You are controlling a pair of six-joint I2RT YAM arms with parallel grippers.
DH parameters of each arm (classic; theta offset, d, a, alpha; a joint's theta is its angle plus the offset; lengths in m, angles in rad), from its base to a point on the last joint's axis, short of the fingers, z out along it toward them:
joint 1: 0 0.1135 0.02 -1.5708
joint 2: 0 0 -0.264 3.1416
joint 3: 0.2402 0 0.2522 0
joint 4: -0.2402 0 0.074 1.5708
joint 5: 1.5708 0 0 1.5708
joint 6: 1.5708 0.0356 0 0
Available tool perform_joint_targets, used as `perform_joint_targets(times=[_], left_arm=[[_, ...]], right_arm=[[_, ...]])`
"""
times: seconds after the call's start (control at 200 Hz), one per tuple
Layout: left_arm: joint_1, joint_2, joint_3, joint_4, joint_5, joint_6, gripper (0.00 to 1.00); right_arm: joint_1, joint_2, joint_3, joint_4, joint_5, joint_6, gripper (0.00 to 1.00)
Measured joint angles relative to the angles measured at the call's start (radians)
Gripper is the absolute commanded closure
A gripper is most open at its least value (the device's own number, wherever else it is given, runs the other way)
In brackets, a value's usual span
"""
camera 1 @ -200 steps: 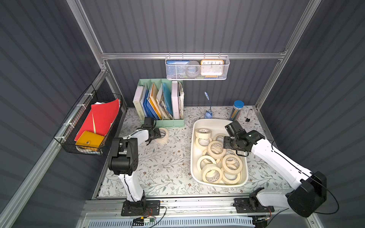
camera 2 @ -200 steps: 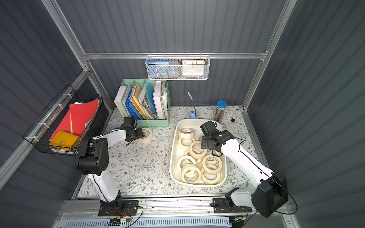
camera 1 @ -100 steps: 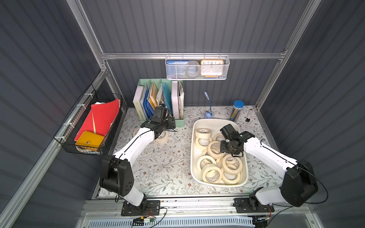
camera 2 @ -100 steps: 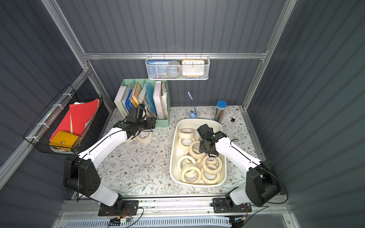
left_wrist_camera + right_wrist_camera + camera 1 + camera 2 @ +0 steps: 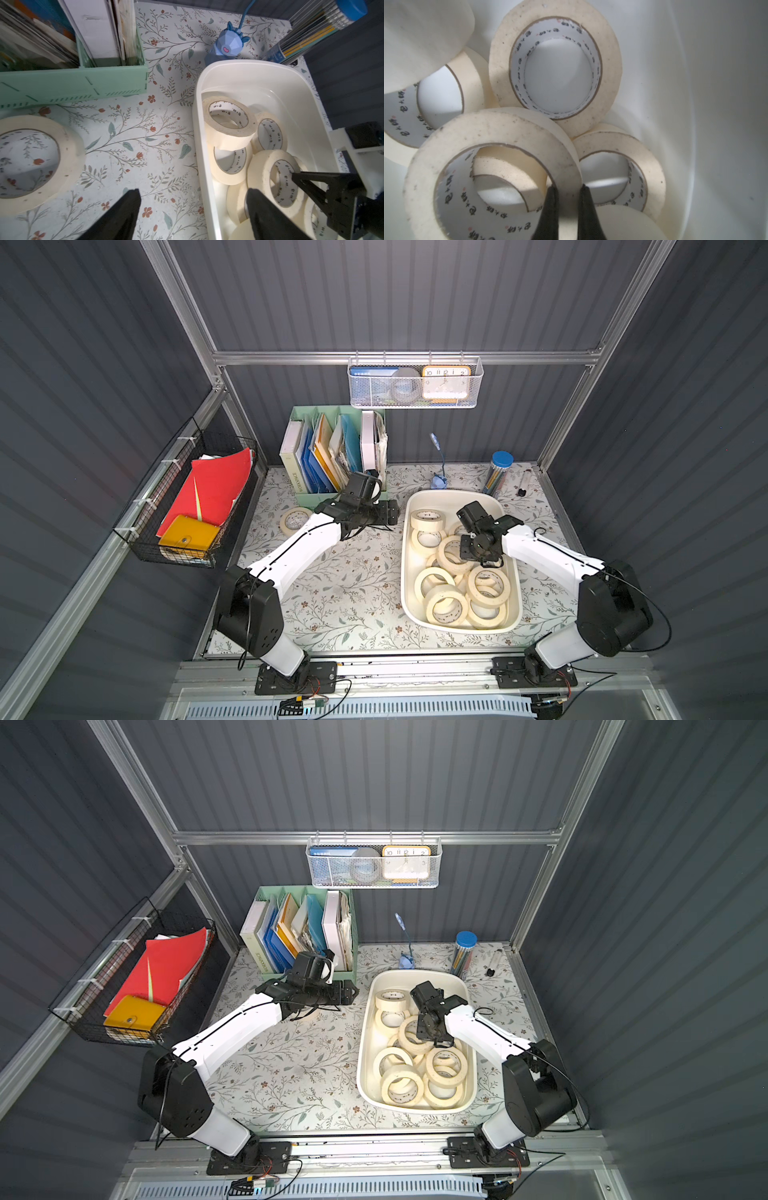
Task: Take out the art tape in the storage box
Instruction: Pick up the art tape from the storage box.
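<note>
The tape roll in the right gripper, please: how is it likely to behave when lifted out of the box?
The tape roll is probably stiff: a thick wound ring on a card core. Pinched by the right gripper through one wall only, it may swing or tilt. It rests on neighbouring rolls, which might shift.

Both top views: bright even overhead light on surface [image 5: 340, 585]; walls [image 5: 83, 385] dim at 9 and 3 o'clock; edges bowed. Left wrist view: file organizer [image 5: 72, 87] motion-blurred. Right wrist view: storage box [image 5: 706, 104] wall grey and shaded; soft shadows inside art tape [image 5: 488, 128] cores.
</note>
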State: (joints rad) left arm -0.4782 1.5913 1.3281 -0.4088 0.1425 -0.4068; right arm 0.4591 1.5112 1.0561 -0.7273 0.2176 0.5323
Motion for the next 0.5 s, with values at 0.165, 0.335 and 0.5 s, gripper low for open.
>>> perform_joint_targets(times=[0.165,0.335,0.5], left_arm=[[-0.040,0.023,0.026,0.009,0.039,-0.020,0.11],[-0.116,0.074,0.156,-0.008,0.045,-0.020,0.12],[-0.181,0.134,0.237,-0.020,0.060,-0.007,0.13]], right_arm=[[0.000,-0.070,0.021,-0.060,0.016,-0.018,1.00],[0.022,-0.082,0.106,-0.113,0.023,-0.026,1.00],[0.058,-0.066,0.180,-0.126,0.023,-0.030,1.00]])
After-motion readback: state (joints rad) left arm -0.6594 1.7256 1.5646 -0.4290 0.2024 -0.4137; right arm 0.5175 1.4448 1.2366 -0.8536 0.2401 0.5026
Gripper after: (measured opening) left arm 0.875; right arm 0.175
